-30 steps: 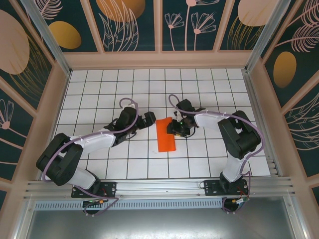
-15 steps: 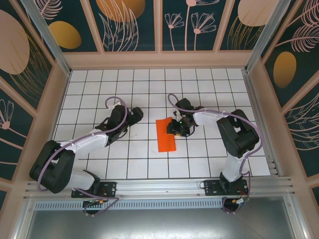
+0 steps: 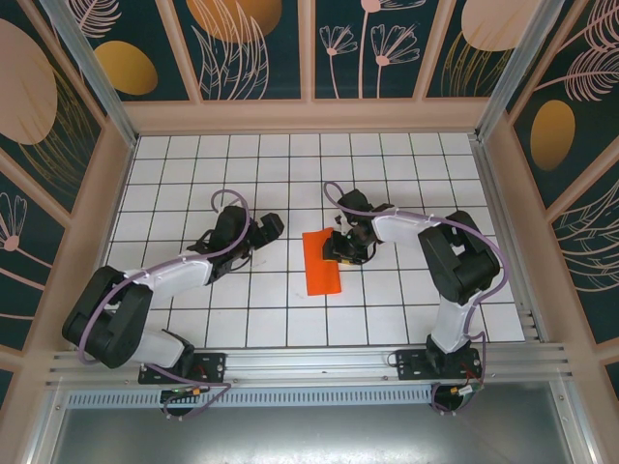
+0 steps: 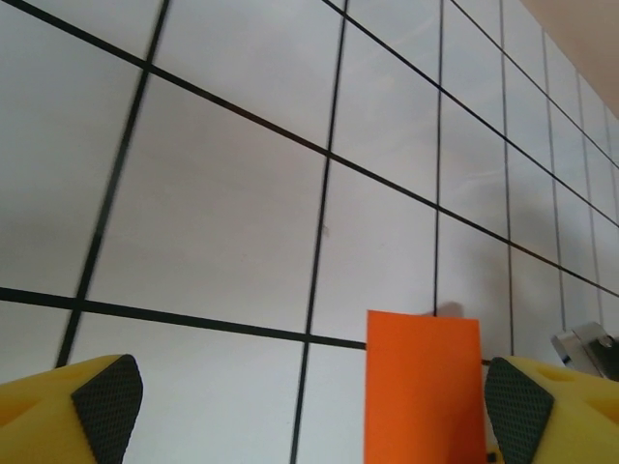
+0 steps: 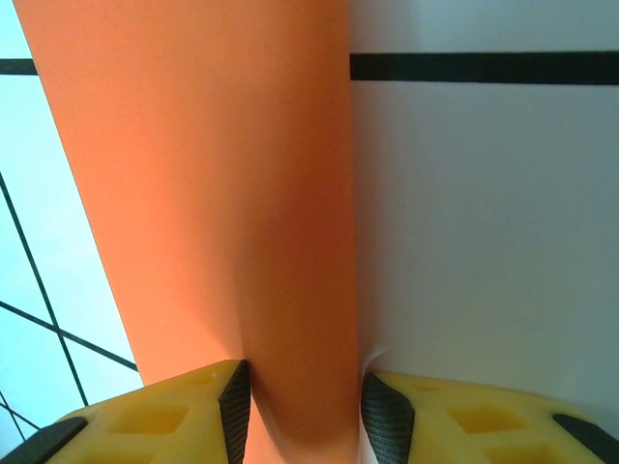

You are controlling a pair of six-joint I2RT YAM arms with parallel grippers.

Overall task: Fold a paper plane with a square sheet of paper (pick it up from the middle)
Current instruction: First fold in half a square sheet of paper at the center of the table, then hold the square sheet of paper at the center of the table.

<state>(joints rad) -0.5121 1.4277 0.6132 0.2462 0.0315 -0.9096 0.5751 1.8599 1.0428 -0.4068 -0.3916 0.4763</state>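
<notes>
The left gripper point(image 3: 274, 226) was right next to the sheet of paper point(image 3: 319, 266) a moment ago, and now it has pulled back to the left, so there is bare white floor point(image 3: 193, 164) between them. The right gripper point(image 3: 338, 247) has stayed in the same spot at the right edge of the paper, near its top end. The paper is bright orange and is folded into a long thin shape. It lies in the middle of the tiled floor, between the two arms, and it has not moved. In the left wrist view the two yellow fingers point(image 4: 106, 401) are spread far apart with nothing between them, and one short end of the paper point(image 4: 423, 387) sits on the tiles just ahead, closer to the finger on the right side of that picture. In the right wrist view a raised fold of the paper point(image 5: 222, 193) runs up between the two black pads point(image 5: 235, 406). Both pads touch the paper, one on each side, but this gripper is still partly open and not pinching it
</notes>
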